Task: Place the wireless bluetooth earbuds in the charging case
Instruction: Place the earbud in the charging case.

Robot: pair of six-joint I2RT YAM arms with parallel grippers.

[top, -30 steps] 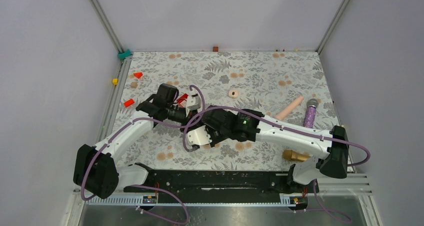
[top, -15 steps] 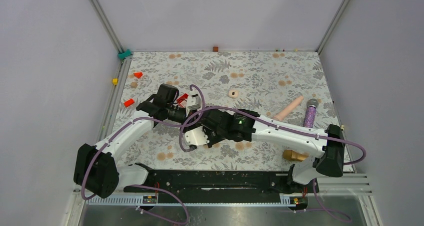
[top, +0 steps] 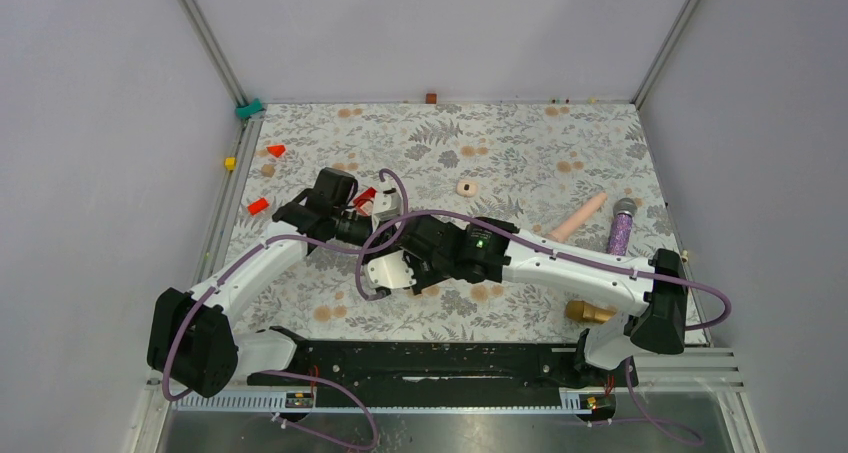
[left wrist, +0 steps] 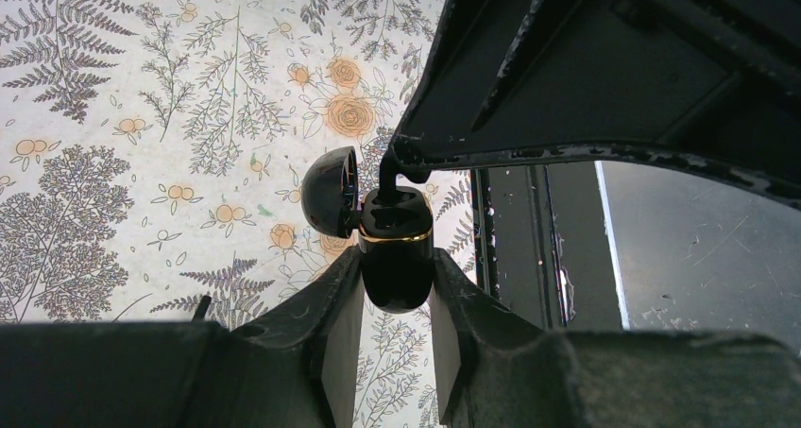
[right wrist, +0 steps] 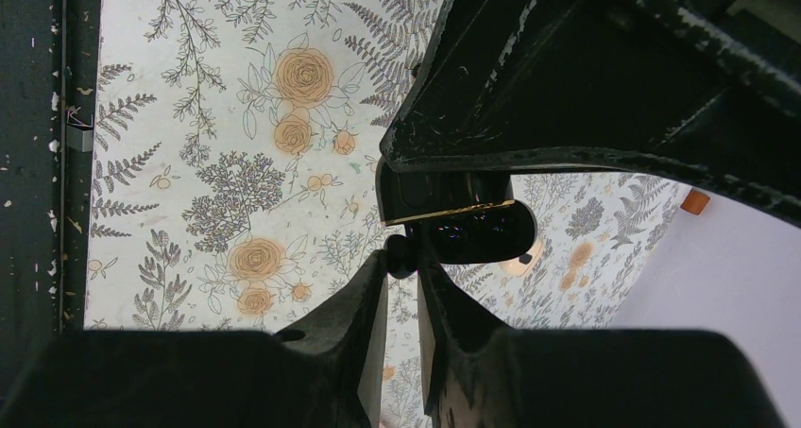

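My left gripper (left wrist: 395, 265) is shut on the glossy black charging case (left wrist: 397, 275), which it holds off the table with its gold rim up and its lid (left wrist: 331, 192) swung open to the left. My right gripper (right wrist: 401, 261) is shut on one black earbud (right wrist: 398, 254), right against the case's open mouth (right wrist: 472, 228). In the left wrist view the earbud's stem (left wrist: 387, 171) stands up out of the case, under the right gripper's fingers. In the top view the two grippers meet left of centre, left (top: 368, 235) and right (top: 388, 265). The other earbud is not visible.
A red box (top: 365, 197) lies just behind the left gripper. Small red pieces (top: 258, 206) and a yellow cube (top: 230, 162) sit at the left edge. A peach ring (top: 466, 187), a pink microphone (top: 580, 216), a purple microphone (top: 622, 227) and a gold object (top: 590, 313) lie to the right.
My right arm has moved only slightly left, keeping the earbud at the case in my left gripper. The left arm has stayed almost still.
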